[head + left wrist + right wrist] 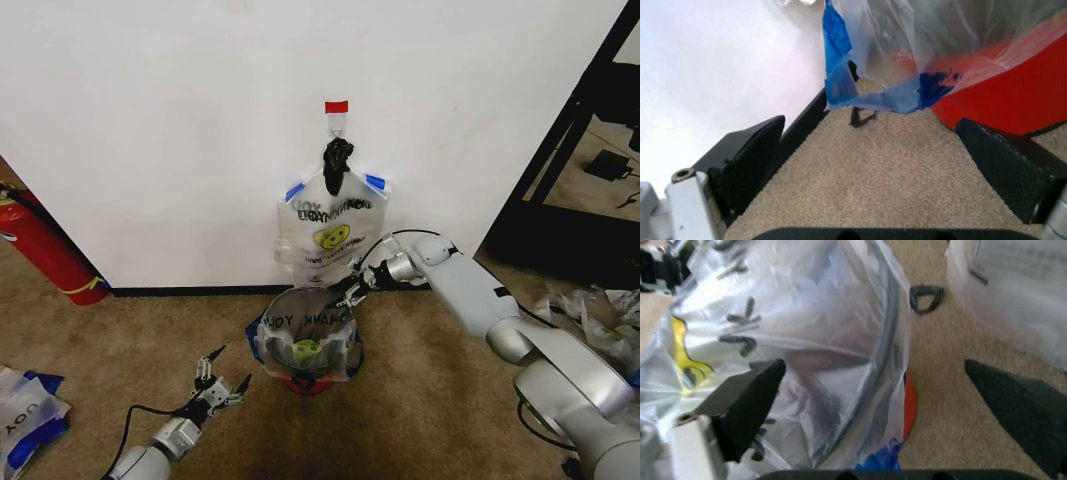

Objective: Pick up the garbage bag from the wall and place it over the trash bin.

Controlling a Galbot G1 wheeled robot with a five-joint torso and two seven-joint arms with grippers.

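Observation:
The garbage bag (305,335), translucent with black lettering and a yellow smiley, is spread over the rim of the trash bin (310,385), whose red base shows below. My right gripper (352,290) is open at the bin's far right rim. In the right wrist view the bag's edge (840,340) lies between its spread fingers (747,405). My left gripper (222,378) is open low over the carpet, left of the bin. The left wrist view shows a blue handle (840,75) hanging beside the red base (1013,95).
A like bag (330,235) hangs on the wall (180,130) under a black knotted lump (337,160) and red tape (336,106). A red fire extinguisher (45,250) leans at the left. Loose bags lie at far left (25,415) and right (600,310). A black frame (570,130) stands at the right.

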